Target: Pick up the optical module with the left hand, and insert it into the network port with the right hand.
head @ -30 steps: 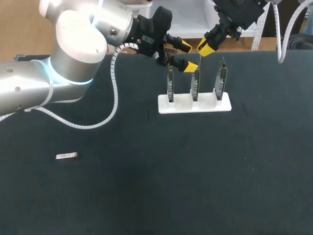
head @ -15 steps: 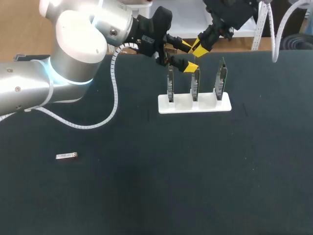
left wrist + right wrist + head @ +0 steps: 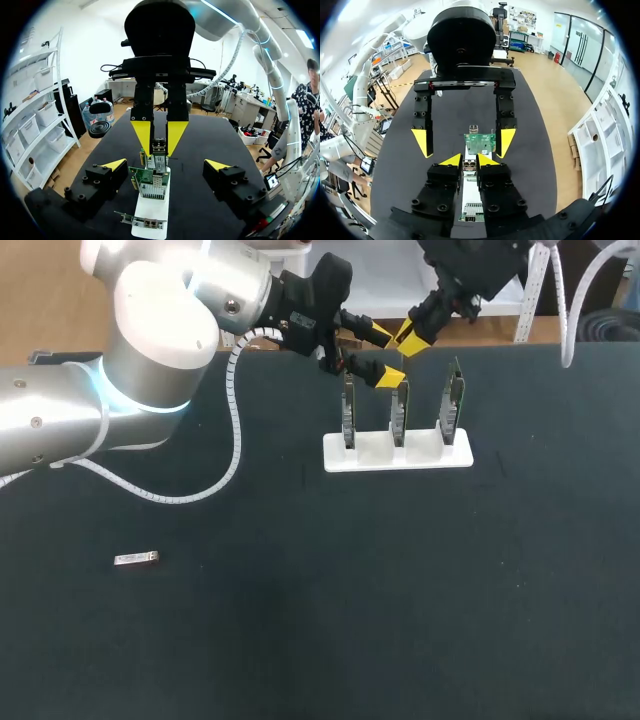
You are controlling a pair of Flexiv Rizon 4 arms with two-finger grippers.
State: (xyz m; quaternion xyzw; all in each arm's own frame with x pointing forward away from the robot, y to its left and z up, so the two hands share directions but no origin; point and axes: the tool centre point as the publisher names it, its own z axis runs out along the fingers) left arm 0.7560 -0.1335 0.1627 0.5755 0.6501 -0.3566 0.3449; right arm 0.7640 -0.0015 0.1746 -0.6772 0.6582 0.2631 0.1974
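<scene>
While left hand (image 3: pixel 384 355) aloft, module (image 3: pixel 136 559) well apart.

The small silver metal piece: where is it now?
In the head view, the small silver metal piece lies alone at the left of the black table, far from the white card holder.

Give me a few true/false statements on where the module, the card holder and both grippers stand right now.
1. The optical module lies on the table, in no gripper: true.
2. The left gripper is shut on the module: false. It is open, up by the white holder.
3. The holder carries three upright network cards: true.
4. The right gripper hangs over the module: false. It is beside the left gripper, above the cards.
</scene>
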